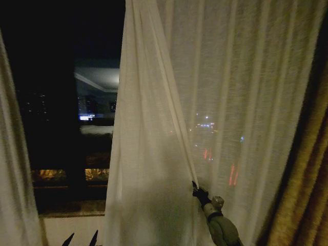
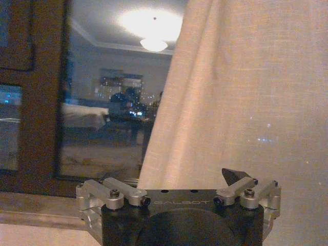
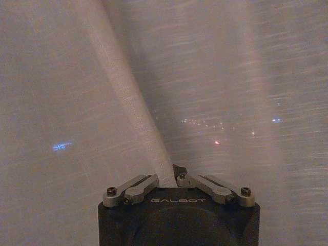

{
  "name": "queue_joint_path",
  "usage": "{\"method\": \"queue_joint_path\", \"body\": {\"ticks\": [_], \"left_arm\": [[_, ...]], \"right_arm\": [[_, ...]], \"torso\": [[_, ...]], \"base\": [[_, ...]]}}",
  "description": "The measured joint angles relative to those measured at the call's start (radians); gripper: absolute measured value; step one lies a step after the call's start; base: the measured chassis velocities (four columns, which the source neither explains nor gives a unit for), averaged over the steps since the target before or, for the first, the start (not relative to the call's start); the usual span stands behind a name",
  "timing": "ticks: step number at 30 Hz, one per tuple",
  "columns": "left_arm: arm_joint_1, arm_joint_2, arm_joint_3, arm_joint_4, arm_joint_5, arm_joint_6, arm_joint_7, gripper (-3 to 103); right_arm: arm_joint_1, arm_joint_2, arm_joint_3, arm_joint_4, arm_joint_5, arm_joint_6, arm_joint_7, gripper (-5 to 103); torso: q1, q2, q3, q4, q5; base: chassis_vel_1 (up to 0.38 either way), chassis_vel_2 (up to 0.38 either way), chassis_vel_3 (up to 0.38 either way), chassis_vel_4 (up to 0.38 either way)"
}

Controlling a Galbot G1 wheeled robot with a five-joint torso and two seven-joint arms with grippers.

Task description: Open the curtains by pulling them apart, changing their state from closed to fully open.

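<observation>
right gripper point(image 1: 195, 185) is pinched on a fold of the right curtain point(image 1: 230, 102), drawing taut lines up the cloth. left gripper point(image 1: 80, 239) sits low with fingers spread, holding nothing, near the sill point(image 1: 72, 207). the left curtain point(image 1: 13, 169) hangs at the far edge. step in hand: drawing the right panel aside toward the drape point(image 1: 307, 169); it likely needs a steady sideways pull without losing the pinch.

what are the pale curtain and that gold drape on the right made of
The curtains look like a thin, sheer woven fabric, matte cream: city lights glow through them. The gold drape seems a heavier opaque cloth with a faint sheen; nothing shows through it. Exact fibres cannot be told.
</observation>
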Motion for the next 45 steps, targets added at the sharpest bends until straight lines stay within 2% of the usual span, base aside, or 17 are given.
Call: {"method": "queue_joint_path", "body": {"ticks": [22, 28, 32, 35, 39, 41, 45], "left_arm": [[-0.004, 0.005, -0.007, 0.013, -0.010, 0.001, 0.000, 100], [-0.006, 0.009, -0.006, 0.017, -0.011, 0.000, 0.001, 100], [-0.007, 0.010, -0.005, 0.020, -0.012, -0.001, 0.001, 100], [-0.007, 0.009, -0.004, 0.021, -0.012, -0.002, 0.002, 100], [-0.006, 0.009, -0.004, 0.023, -0.012, -0.004, 0.002, 100], [-0.004, 0.007, -0.004, 0.023, -0.012, -0.005, 0.002, 100], [-0.003, 0.005, -0.004, 0.024, -0.011, -0.008, 0.002, 100]], "right_arm": [[0.005, 0.000, -0.014, -0.007, -0.010, 0.002, -0.010, 0], [-0.010, 0.000, -0.014, -0.007, -0.054, 0.031, -0.029, 0], [-0.016, -0.001, -0.016, -0.007, -0.061, 0.042, -0.028, 0], [-0.017, -0.001, -0.018, -0.007, -0.062, 0.042, -0.026, 0], [-0.018, 0.000, -0.024, -0.004, -0.062, 0.042, -0.025, 0], [-0.019, 0.000, -0.027, -0.004, -0.061, 0.042, -0.025, 0], [-0.020, 0.000, -0.031, -0.002, -0.061, 0.042, -0.024, 0]], "torso": [[0.000, 0.000, 0.000, 0.0002, -0.0004], [0.000, 0.000, 0.000, 0.0000, 0.0000], [0.000, 0.000, 0.000, 0.0000, 0.0009], [0.000, 0.000, 0.000, -0.0002, 0.0006], [0.000, 0.000, 0.000, 0.0009, -0.0011], [0.000, 0.000, 0.000, 0.0009, -0.0003], [0.000, 0.000, 0.000, 0.0002, -0.0001]], "base": [[-0.357, -0.351, 0.357, 0.359], [-0.333, -0.322, 0.312, 0.342], [-0.166, -0.155, 0.194, 0.175], [-0.026, -0.052, 0.027, 0.017], [0.012, 0.014, -0.008, -0.008], [0.044, 0.061, -0.033, -0.041], [0.010, 0.016, -0.009, -0.009]]}}
